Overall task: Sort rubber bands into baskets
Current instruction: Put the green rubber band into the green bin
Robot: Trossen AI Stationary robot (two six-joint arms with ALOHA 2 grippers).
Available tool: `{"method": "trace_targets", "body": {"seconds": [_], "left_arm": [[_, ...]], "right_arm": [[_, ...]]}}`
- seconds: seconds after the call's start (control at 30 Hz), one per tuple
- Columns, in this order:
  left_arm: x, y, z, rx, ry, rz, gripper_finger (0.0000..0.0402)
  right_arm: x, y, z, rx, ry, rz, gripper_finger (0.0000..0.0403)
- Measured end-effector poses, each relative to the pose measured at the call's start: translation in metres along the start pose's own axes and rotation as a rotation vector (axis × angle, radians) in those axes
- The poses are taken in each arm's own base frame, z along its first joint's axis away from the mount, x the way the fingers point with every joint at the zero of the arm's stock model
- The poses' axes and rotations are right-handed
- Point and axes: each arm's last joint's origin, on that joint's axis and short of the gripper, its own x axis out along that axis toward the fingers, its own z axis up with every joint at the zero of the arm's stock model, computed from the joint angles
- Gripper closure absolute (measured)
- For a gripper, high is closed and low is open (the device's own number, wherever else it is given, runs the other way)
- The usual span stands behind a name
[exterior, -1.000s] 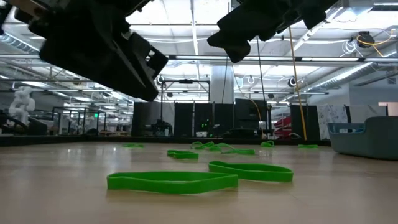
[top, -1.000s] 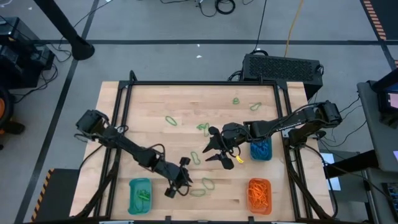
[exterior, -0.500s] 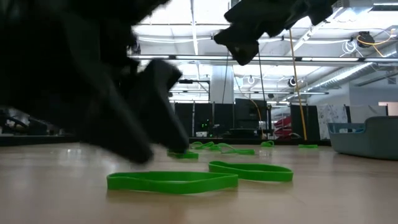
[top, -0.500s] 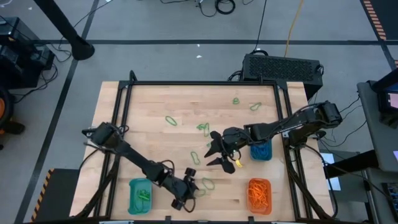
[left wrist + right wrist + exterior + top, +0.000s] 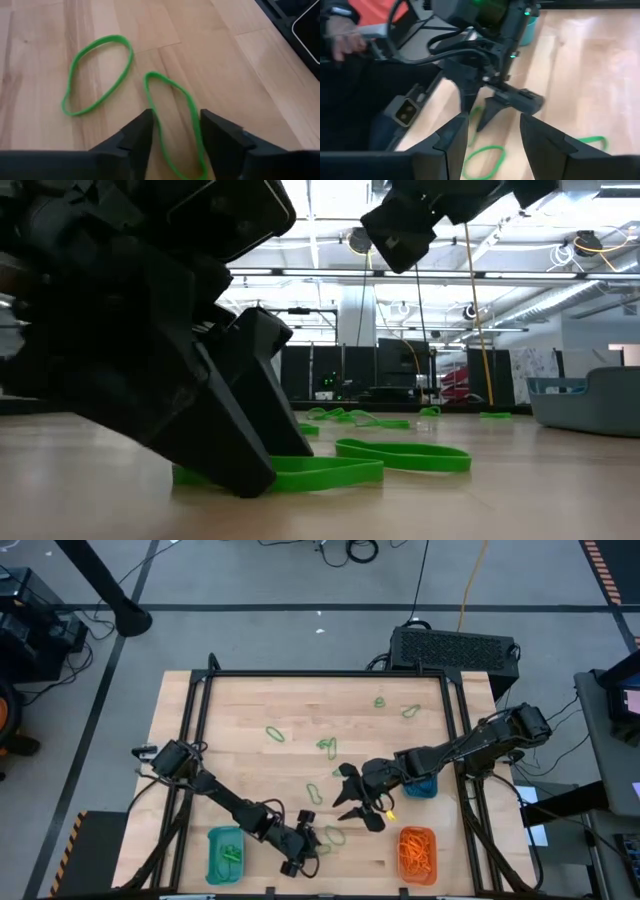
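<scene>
My left gripper (image 5: 303,849) is open and down at the table near its front edge. Its fingers stand on either side of one end of a green rubber band (image 5: 176,112). A second green band (image 5: 97,72) lies just beyond it. My right gripper (image 5: 353,799) is open, empty and raised over the table's middle right. Three baskets stand on the table. A teal one (image 5: 224,852) at the front left holds green bands, a blue one (image 5: 420,781) at the right holds blue bands, and an orange one (image 5: 417,851) at the front right holds orange bands. My left gripper's fingertips (image 5: 243,476) come slanting down to the tabletop at the green band's near end (image 5: 300,472), one finger on each side of the loop. The band lies flat on the table. I cannot tell whether the fingers touch it.
Several more green bands lie loose on the wood, at the far right (image 5: 380,702), the far middle (image 5: 275,732) and the centre (image 5: 326,746). A black frame (image 5: 330,674) borders the table. A person's hand (image 5: 340,37) shows beyond the table's edge.
My left gripper has moved toward the table's near edge and a little right, and down to the tabletop, so that it straddles the green band. My right gripper has drifted slightly toward the near edge, staying open. The bands have not moved.
</scene>
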Motion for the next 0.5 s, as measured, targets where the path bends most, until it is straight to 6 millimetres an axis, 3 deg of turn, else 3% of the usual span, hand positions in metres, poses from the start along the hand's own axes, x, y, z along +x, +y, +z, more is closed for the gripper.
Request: {"method": "trace_targets", "body": {"seconds": [0.27, 0.5], "left_arm": [[-0.001, -0.002, -0.003, 0.003, 0.037, -0.035, 0.0380], [-0.015, -0.005, 0.006, 0.041, 0.011, -0.042, 0.0394]], "right_arm": [[0.000, -0.004, 0.001, -0.026, -0.013, -0.084, 0.0232], [-0.001, -0.004, 0.001, -0.026, -0.016, -0.085, 0.0232]]}}
